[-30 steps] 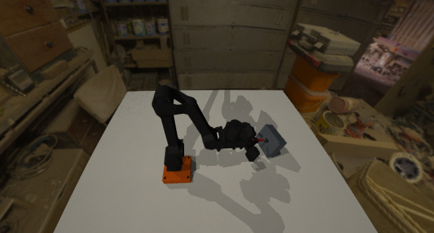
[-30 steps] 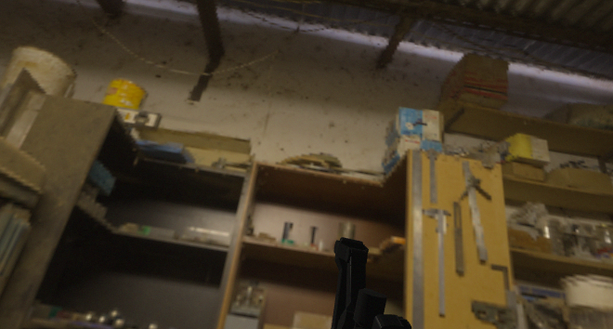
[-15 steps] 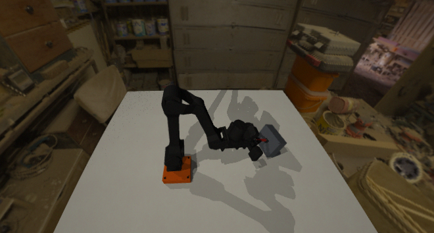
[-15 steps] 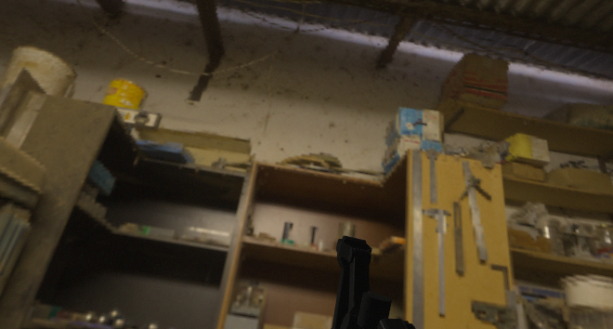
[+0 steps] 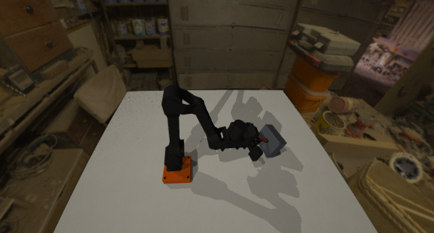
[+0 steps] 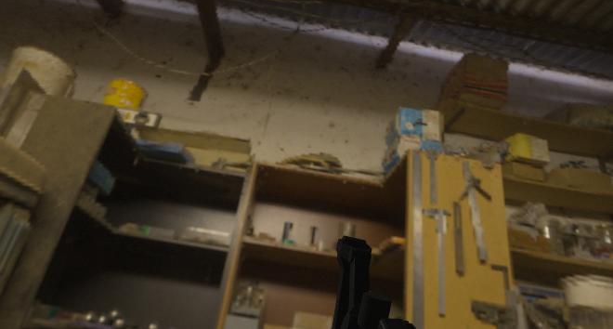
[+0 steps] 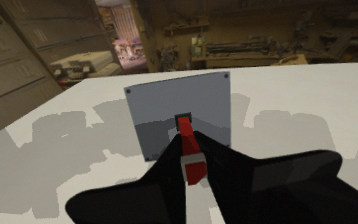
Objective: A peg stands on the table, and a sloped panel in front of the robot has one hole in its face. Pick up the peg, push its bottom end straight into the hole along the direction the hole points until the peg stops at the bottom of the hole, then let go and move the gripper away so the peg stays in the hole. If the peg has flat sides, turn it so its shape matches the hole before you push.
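A red peg (image 5: 262,139) (image 7: 188,143) with flat sides and a pale band near its rear end is held between the fingers. My gripper (image 5: 258,140) (image 7: 187,136) is shut on it, close in front of the sloped panel. The grey-blue panel (image 5: 275,137) (image 7: 205,97) has a square hole (image 7: 182,115) with a dark rim. In the wrist view the peg's far end overlaps the hole and hides most of it, with dark rim showing above and beside it. The sides look roughly lined up. Whether the tip is inside or just at the mouth cannot be told.
The white table (image 5: 131,202) bears the arm's orange base (image 5: 177,177) left of the panel. Arm shadows fall across the table and the panel's lower face. The exterior view shows only part of the black arm (image 6: 354,271) against shelves.
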`<state>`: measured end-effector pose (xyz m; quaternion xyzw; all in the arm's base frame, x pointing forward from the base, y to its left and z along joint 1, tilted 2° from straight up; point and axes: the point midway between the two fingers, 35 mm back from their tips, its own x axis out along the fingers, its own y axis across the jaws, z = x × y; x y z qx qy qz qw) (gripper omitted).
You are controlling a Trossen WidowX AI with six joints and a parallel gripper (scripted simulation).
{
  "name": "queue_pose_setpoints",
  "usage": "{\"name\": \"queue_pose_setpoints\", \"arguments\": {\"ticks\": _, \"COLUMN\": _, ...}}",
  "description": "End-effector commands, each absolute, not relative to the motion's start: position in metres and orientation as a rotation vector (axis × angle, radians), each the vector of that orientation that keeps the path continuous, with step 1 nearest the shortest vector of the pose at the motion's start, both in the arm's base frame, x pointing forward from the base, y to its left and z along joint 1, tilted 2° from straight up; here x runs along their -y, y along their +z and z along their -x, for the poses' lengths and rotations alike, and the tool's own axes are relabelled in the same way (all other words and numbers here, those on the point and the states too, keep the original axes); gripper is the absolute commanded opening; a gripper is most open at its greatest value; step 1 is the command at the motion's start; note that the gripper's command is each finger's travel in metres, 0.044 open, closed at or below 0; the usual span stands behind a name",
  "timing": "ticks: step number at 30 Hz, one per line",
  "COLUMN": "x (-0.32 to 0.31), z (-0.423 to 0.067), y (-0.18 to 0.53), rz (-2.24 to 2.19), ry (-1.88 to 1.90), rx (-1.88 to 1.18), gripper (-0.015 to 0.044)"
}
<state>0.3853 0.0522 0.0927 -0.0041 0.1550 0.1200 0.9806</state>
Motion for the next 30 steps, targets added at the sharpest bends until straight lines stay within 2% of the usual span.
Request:
{"name": "queue_pose_setpoints", "arguments": {"ticks": 1, "x": -0.0522, "z": -0.3848, "y": 0.0922, "rz": 0.008, "ry": 0.242, "rx": -0.314, "gripper": 0.0}}
{"name": "queue_pose_setpoints", "arguments": {"ticks": 30, "x": -0.053, "z": -0.3898, "y": 0.0841, "rz": 0.008, "ry": 0.242, "rx": -0.314, "gripper": 0.0}}
